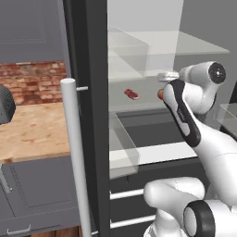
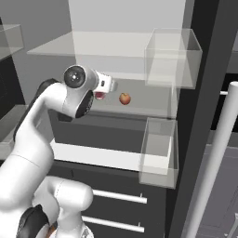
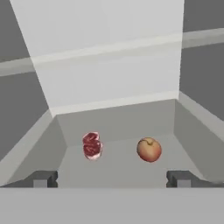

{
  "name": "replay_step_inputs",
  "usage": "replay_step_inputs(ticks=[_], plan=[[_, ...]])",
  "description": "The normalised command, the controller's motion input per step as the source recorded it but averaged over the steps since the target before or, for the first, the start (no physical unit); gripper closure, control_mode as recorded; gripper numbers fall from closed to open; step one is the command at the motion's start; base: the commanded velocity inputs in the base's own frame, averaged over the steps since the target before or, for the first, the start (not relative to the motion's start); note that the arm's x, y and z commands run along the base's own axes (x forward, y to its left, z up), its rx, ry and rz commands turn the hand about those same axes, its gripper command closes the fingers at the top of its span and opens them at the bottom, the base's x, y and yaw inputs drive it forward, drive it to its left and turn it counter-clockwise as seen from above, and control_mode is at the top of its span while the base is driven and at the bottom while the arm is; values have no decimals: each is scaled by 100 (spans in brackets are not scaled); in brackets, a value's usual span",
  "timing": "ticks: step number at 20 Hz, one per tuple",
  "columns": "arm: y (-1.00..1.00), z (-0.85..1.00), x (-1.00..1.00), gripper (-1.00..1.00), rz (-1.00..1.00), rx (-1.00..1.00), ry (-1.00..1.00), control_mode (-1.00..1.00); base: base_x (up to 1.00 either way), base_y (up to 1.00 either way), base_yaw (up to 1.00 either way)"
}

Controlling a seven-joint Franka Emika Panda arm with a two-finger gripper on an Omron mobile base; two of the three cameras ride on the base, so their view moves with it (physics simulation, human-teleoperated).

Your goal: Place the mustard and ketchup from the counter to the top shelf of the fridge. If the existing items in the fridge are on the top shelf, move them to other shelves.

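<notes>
Nearest the hand camera, the tool (image 3: pixel 112 178) is seen spread wide and empty, aimed into the fridge (image 1: pixel 88 55) at the meat (image 3: pixel 92 145) and the apple (image 3: pixel 149 149), which lie apart on one glass shelf (image 2: pixel 148 104). Whether that is the top shelf cannot be told for certain; if it is, one item should be centred between the fingertips (image 3: pixel 41 178) before closing. Neither mustard nor ketchup is seen on the desk (image 1: pixel 34 132).
</notes>
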Motion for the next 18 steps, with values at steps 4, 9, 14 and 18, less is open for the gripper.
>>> replay_step_inputs(ticks=[4,9,14,18], plan=[[-51,58,-100,-100,0,0,17,-100,0,0,0],[-9,-14,-100,-100,1,-14,20,-100,0,0,0],[6,-68,-100,-100,0,-24,35,-100,0,0,0],[0,-9,-100,-100,0,-20,20,-100,0,0,0]])
